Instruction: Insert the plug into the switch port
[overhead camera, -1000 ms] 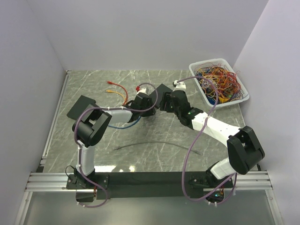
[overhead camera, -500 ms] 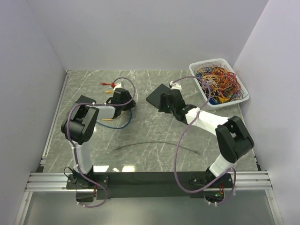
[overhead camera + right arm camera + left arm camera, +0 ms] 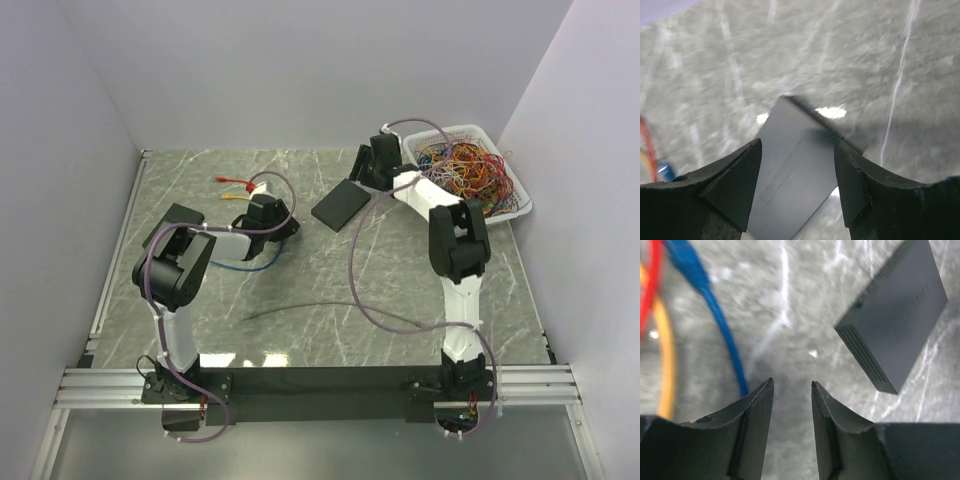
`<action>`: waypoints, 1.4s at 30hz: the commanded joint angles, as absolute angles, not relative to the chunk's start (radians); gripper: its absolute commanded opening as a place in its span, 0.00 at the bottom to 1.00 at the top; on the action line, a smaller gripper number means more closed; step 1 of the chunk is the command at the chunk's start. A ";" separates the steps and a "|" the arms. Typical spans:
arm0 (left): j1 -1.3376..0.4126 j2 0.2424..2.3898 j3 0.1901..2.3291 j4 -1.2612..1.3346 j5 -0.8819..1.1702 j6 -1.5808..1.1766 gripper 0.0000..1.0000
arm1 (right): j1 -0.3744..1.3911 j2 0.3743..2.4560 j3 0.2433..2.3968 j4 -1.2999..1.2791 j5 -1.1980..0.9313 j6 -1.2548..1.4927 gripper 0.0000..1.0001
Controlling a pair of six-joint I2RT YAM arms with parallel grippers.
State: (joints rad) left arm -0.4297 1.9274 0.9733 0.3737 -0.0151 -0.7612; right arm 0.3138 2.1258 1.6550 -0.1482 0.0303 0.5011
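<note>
The black switch [image 3: 340,203] lies flat on the marble table at centre back. It also shows in the right wrist view [image 3: 795,175] and the left wrist view [image 3: 895,315]. My right gripper [image 3: 363,172] is open and hovers over the switch's far end; its fingers [image 3: 737,180] straddle the box from above without touching it. My left gripper [image 3: 283,224] is open and empty, low over the table to the left of the switch. A blue cable [image 3: 720,325] with its plug [image 3: 682,255] lies just left of the left gripper [image 3: 791,385]. Red and orange cables [image 3: 238,186] lie beyond.
A white basket [image 3: 508,150] full of tangled cables stands at the back right. A second black box [image 3: 172,228] lies at the left. A thin black cable [image 3: 330,306] lies across the table's middle. Walls close in on both sides.
My left gripper has pulled back left from the switch to the blue cable. My right arm has swung to the far side; its gripper has come down toward the switch's far end.
</note>
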 commanded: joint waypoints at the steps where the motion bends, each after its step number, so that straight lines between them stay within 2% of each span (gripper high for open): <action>1: -0.460 1.910 0.951 0.295 0.034 -0.781 0.43 | 0.298 2.239 1.801 -0.288 -0.024 0.489 0.67; 5: -0.482 1.894 0.951 0.304 0.044 -0.795 0.43 | 0.267 2.332 1.928 -0.331 -0.083 0.503 0.67; 10: -0.518 1.888 0.972 0.305 0.055 -0.802 0.43 | 0.250 2.376 1.939 -0.330 -0.161 0.522 0.67; 13: -0.531 1.894 0.991 0.314 0.064 -0.808 0.43 | 0.252 2.404 1.957 -0.345 -0.280 0.517 0.65; 23: -0.535 1.931 1.031 0.305 0.049 -0.818 0.42 | 0.324 2.362 1.823 -0.279 -0.406 0.491 0.64; 32: -0.535 1.864 0.878 0.351 0.025 -0.830 0.41 | 0.477 2.352 1.798 -0.284 -0.374 0.439 0.64; 42: -0.537 1.663 0.603 0.370 -0.027 -0.853 0.40 | 0.598 2.274 1.695 -0.276 -0.345 0.428 0.62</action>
